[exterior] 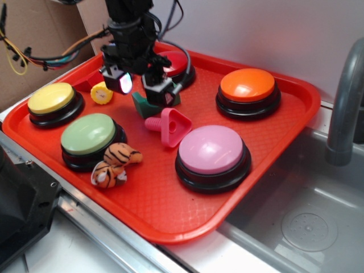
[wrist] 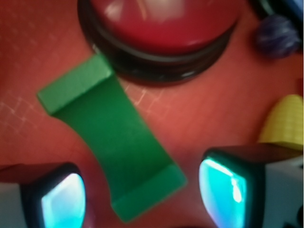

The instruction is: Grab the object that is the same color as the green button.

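Tool [exterior: 144, 85]: its two fingers stood apart, clamped on nothing, hanging just above the green block; the wrist view showed one glowing fingertip pad [wrist: 62, 204] on each side of the block's near end.
Green block [exterior: 143, 104]: lay on the red tray [exterior: 170, 216], just behind the pink screw and partly hidden by the tool; in the wrist view it lay flat and slanted, its curved hollow facing up.
Red button [wrist: 164, 23]: just beyond the green block's far end, close but whether touching I could not tell.
Green button [exterior: 89, 134]: in front and to the left of the green block, near the tray's front edge.
Pink screw [exterior: 168, 125]: on its side, just in front of the green block.
Yellow corn toy [exterior: 102, 92]: to the left of the green block, near the tool's left finger.
Tiger toy [exterior: 115, 163]: well in front of the green block, against the green button.
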